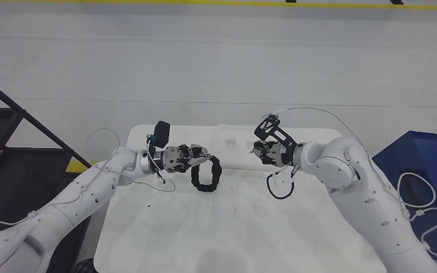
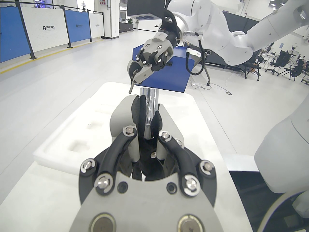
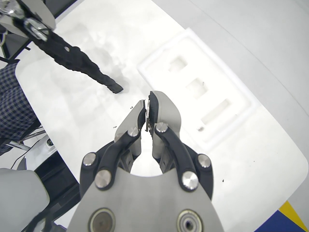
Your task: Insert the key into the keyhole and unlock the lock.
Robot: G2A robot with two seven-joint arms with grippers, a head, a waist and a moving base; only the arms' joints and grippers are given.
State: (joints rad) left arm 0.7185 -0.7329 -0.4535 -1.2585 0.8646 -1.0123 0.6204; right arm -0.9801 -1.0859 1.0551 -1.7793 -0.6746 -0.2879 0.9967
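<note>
My left gripper (image 1: 198,156) is shut on the lock (image 2: 150,108), a chrome cylinder held upright between its fingers. The lock's black cable loop (image 1: 207,176) hangs from it above the table, and shows as a dark band (image 3: 79,65) in the right wrist view. My right gripper (image 1: 257,151) is shut on the small key (image 3: 146,118), a thin blade pinched between its pads. In the left wrist view the key (image 2: 131,87) points down from the right gripper (image 2: 136,74), just above and slightly beside the top of the lock, apart from it.
A white foam tray (image 1: 235,140) with several recesses lies at the far side of the white table (image 1: 205,232), behind both grippers. A black frame (image 1: 27,136) stands off the table's left edge and a blue board (image 1: 410,164) off its right.
</note>
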